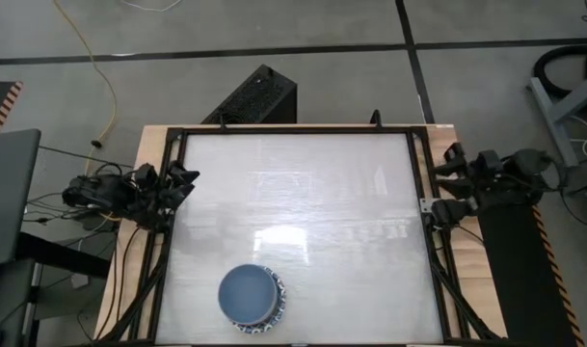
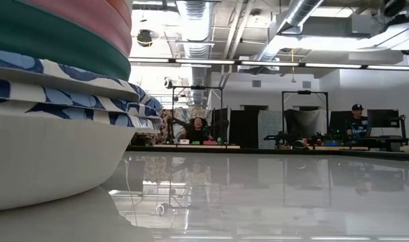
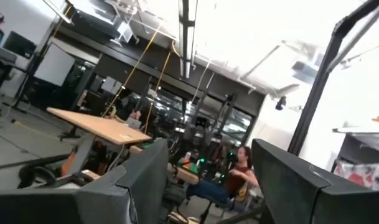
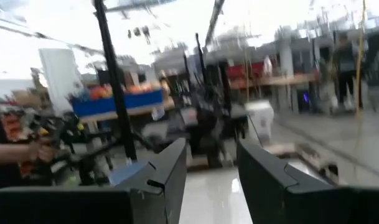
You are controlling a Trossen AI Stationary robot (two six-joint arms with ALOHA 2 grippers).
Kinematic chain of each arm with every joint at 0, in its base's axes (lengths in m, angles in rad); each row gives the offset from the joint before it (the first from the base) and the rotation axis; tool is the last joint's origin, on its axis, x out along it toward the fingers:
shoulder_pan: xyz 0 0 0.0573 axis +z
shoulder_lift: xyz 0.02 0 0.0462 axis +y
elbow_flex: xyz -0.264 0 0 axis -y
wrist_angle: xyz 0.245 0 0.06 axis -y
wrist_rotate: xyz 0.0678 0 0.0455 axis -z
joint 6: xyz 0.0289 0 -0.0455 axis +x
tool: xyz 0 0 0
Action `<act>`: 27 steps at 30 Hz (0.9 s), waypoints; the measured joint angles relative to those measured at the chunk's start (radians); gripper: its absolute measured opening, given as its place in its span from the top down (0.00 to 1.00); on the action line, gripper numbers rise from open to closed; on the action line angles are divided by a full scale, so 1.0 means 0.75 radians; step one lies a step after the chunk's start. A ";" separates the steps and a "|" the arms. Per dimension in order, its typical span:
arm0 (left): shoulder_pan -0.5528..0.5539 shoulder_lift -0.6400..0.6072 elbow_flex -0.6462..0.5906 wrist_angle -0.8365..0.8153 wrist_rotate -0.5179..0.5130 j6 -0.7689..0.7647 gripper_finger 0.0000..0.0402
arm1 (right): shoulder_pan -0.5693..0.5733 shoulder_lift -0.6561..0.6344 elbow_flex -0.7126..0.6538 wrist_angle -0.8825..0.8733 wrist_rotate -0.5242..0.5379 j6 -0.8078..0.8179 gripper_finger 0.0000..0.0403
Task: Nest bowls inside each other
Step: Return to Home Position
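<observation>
Blue bowl [image 1: 248,292] atop white, blue-patterned nested bowls [image 2: 50,94]

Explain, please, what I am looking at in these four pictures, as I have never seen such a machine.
It is a robot with two arms at a white table. The high view looks straight down: the left arm and right arm sit folded at the table's sides. One stack of nested bowls stands near the picture's lower edge, a blue bowl on top. The low view shows that stack close up. Each wrist view looks past that arm's jaws, which stand open, holding nothing.
</observation>
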 joint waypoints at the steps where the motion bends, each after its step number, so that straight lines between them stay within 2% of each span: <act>1: 0.000 -0.028 -0.024 0.000 -0.001 -0.014 0.45 | 0.000 0.000 -0.020 -0.010 0.005 0.011 0.60; 3: 0.000 -0.067 -0.073 0.008 -0.004 -0.037 0.45 | -0.004 0.003 -0.059 -0.025 -0.011 0.058 0.60; 8: 0.000 -0.056 -0.151 0.020 -0.031 -0.091 0.45 | -0.012 0.001 -0.268 0.119 -0.008 0.095 0.60; 15: 0.001 -0.060 -0.245 -0.005 -0.119 -0.182 0.45 | -0.012 0.001 -0.570 0.419 -0.009 0.100 0.60; 27: 0.001 -0.060 -0.245 -0.302 -0.212 -0.221 0.45 | -0.020 0.000 -0.780 0.497 -0.007 0.088 0.60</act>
